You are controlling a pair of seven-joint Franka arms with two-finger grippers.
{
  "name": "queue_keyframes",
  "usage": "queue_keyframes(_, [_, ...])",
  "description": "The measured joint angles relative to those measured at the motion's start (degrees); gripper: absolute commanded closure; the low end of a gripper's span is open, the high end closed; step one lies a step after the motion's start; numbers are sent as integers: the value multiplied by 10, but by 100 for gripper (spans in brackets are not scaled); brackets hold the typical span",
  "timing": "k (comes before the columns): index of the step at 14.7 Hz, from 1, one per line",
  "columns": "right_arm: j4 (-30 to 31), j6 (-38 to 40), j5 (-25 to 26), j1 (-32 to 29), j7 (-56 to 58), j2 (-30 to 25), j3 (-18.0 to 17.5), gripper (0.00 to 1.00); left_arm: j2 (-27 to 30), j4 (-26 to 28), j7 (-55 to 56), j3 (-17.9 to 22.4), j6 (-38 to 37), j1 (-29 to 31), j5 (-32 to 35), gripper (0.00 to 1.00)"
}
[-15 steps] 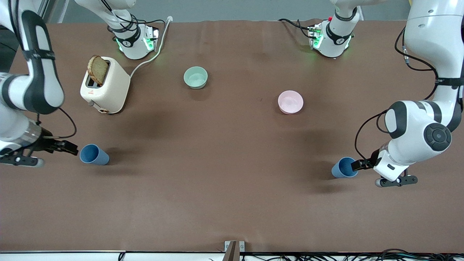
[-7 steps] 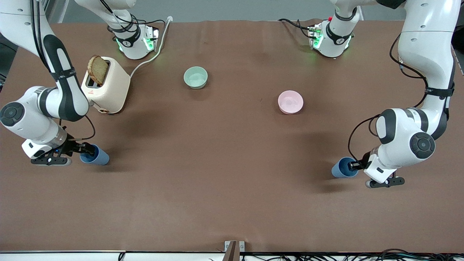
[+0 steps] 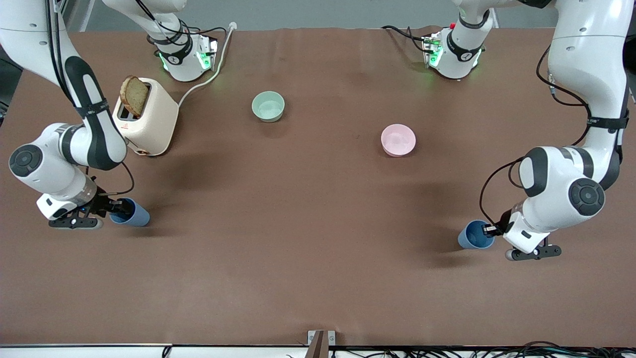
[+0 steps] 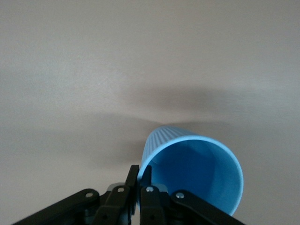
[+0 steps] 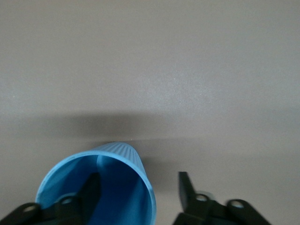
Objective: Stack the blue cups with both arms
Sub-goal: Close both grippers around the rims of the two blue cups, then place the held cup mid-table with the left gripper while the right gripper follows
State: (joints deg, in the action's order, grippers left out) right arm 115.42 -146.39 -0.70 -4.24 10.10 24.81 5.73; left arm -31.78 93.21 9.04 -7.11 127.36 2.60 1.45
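One blue cup [image 3: 133, 214] stands upright near the right arm's end of the table, mouth toward my right gripper [image 3: 115, 205]. In the right wrist view the cup [image 5: 117, 161] has one fingertip [image 5: 91, 186] inside its mouth and the other outside; the right gripper [image 5: 138, 190] is open astride the rim. The second blue cup [image 3: 474, 236] is upright near the left arm's end, mouth toward my left gripper [image 3: 489, 229]. In the left wrist view the left gripper [image 4: 139, 177] is shut on the rim of this cup [image 4: 197, 164].
A cream toaster [image 3: 149, 119] with a bread slice [image 3: 134, 95] stands near the right arm's base. A pale green bowl [image 3: 268, 106] and a pink bowl [image 3: 398, 139] sit mid-table, farther from the front camera than both cups.
My right gripper moved in to the cup's mouth, one finger going inside. My left gripper closed on its cup's rim; that cup shifted slightly nearer the front camera.
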Motion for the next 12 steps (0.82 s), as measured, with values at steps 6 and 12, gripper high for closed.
queue_keyframes(6, [-3,2,0,0,1,0,0,100,51,-13,185,-49,-53,-110,1,100])
queue_keyframes(12, [-147,224,-1,4,-25,-18,-6,99,-11,-48,402,-46,-51,-274,2,100])
